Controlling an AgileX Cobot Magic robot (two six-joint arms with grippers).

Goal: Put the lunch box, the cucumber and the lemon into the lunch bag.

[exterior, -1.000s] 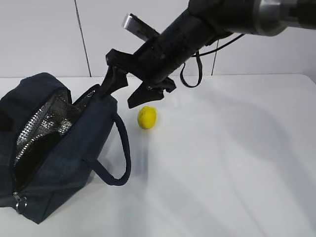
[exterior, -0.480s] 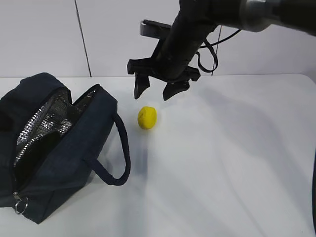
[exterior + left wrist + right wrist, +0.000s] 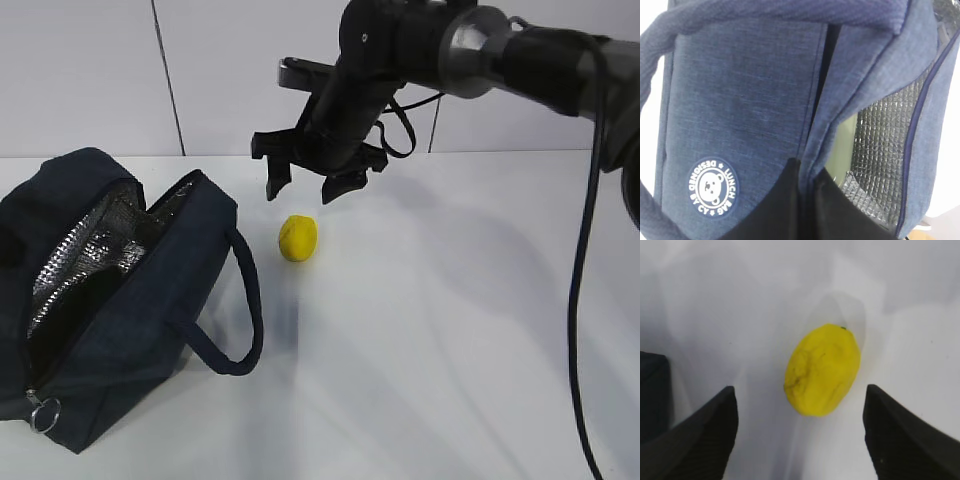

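The yellow lemon (image 3: 298,237) lies on the white table, just right of the open navy lunch bag (image 3: 150,290). My right gripper (image 3: 303,190) hangs open directly above it, pointing down. In the right wrist view the lemon (image 3: 822,370) sits between the two spread fingers of this gripper (image 3: 799,390), untouched. My left gripper (image 3: 810,165) is shut on the fabric edge of the lunch bag (image 3: 740,100) at its mouth. A pale green strip, the lunch box lid (image 3: 840,150), shows inside against the silvery lining. The cucumber is out of view.
One loop handle (image 3: 250,310) of the bag curves out over the table toward the lemon. The zipper's ring pull (image 3: 42,412) hangs at the bag's near corner. A white wall (image 3: 100,80) stands behind the table (image 3: 450,330).
My right gripper has swung right, away from the bag's mouth, turned downward and settled open over the lemon. The bag and lemon have not moved.
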